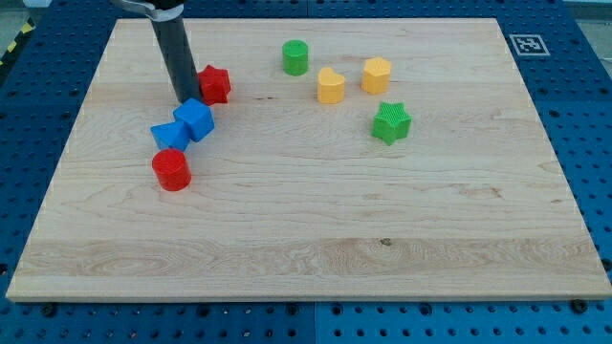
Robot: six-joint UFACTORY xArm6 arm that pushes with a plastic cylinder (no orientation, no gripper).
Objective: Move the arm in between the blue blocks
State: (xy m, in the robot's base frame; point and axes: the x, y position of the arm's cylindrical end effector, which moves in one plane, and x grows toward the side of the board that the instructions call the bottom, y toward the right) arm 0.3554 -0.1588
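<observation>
Wooden board (316, 239) is laid over a blue perforated bench (583, 86). No claw is fitted, so no spread or pinch can be told; only a dark rod (172, 53) is seen, leaning down from the far left. My tip (188, 99) is set just beyond the blue cube (194, 119), beside the red star (215, 84). The blue triangular block (170, 136) is touching the cube, so either could be shoved off course if the tip is forced between them.

- blue cube (195, 118) & blue block (169, 135)
- red star (215, 84), red cylinder (172, 170)
- green cylinder (295, 57), green star (391, 122)
- 2 yellow blocks (331, 86) (376, 75)
- pale wood board (316, 220), dark rod (173, 53)
</observation>
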